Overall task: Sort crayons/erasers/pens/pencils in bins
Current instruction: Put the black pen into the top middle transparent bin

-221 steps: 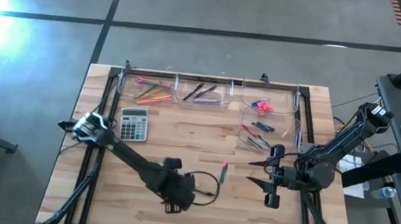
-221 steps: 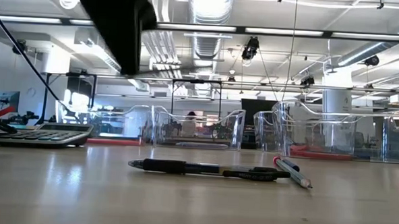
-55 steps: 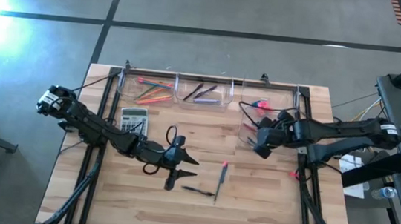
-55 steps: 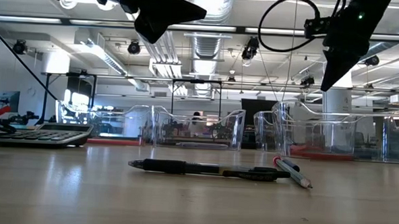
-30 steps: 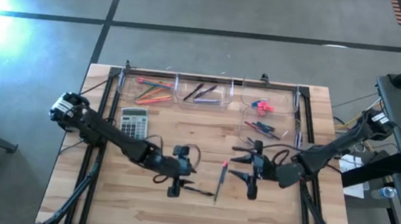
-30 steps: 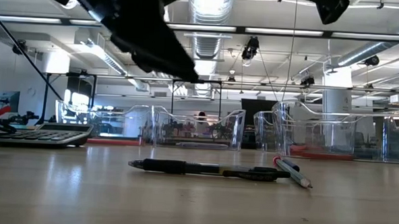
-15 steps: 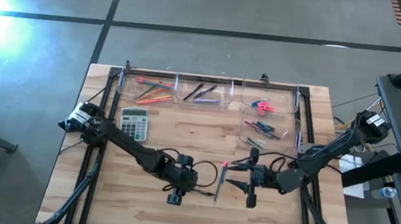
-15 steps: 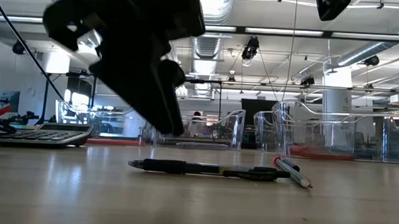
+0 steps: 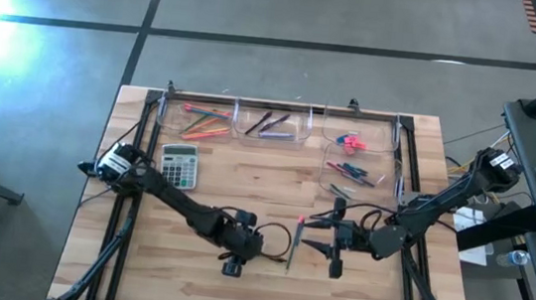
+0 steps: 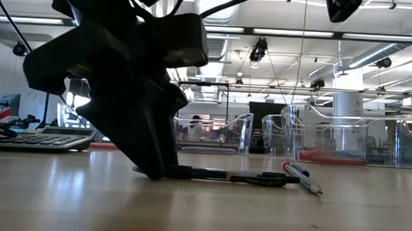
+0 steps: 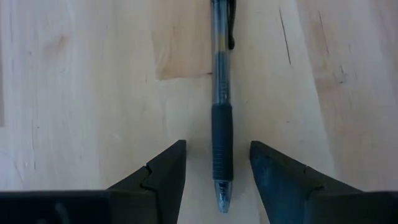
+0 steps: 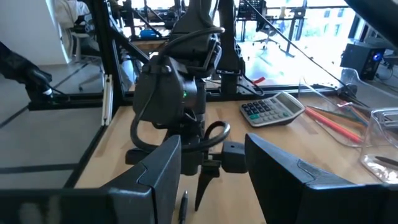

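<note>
**One loose pen, jaws already astride it**

You should find the pen point(image 11: 221, 134) light, stiff and smooth on its clear barrel, likely to roll or slip; take it by the dark rubber grip, where your left gripper point(image 11: 217, 169) stands open with a finger on each side. It lies on the bare table point(image 9: 215, 179), in front of the bins point(image 9: 273, 123), with a pencil point(image 9: 294, 242) just beside its far end. Your right gripper point(image 9: 307, 232) hovers open near that pencil.
</note>
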`<state>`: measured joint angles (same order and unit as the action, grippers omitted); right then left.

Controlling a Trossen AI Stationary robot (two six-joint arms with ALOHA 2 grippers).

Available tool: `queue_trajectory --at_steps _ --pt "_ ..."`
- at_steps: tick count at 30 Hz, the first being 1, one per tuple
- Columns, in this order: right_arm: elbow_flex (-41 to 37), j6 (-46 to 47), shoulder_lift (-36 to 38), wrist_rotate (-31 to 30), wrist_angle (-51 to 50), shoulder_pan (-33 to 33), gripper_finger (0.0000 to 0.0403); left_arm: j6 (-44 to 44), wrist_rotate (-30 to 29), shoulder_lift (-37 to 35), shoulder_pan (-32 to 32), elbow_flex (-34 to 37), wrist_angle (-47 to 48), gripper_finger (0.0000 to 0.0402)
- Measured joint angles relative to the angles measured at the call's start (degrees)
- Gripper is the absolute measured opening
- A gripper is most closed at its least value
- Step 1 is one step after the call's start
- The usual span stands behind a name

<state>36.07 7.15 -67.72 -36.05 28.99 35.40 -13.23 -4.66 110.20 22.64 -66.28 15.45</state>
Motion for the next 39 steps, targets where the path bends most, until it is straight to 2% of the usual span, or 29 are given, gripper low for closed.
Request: queue_trajectory --at_steps 6,15,19,22,27,29,33,39 --pt "0.0 0.4 0.0 0.0 0.0 0.0 0.0169 -0.1 -4.2 1.0 1.8 -0.1 0.2 0.0145" --pt "-0.1 0.7 0.0 -0.1 -0.1 0.0 0.0169 -0.1 -5.0 1.1 2.6 -0.1 0.6 0.0017" --pt "-0.1 0.7 0.0 -0.1 -0.2 0.0 0.0169 0.1 -4.8 -0.4 2.5 -0.3 2.8 0.0019" --pt "-0.1 0.7 0.0 -0.1 -0.4 0.0 0.0169 0.7 -5.7 -3.3 2.3 0.0 8.1 0.0017" --pt "-0.1 0.7 0.0 -0.1 -0.6 -0.2 0.0169 2.2 -15.2 -12.0 0.8 0.0 16.0 0.0012" --pt "-0.1 0.7 0.0 -0.1 -0.7 -0.2 0.0169 4.0 -18.2 -15.3 -0.9 0.2 18.5 0.0012" --pt "-0.1 0.8 0.0 -0.2 -0.9 -0.3 0.0169 11.1 -20.0 -22.3 -7.0 0.2 19.4 0.0012" --pt "-0.1 0.9 0.0 -0.3 -0.8 -0.3 0.0169 27.3 -19.8 -27.5 -24.0 -0.2 17.9 0.0011"
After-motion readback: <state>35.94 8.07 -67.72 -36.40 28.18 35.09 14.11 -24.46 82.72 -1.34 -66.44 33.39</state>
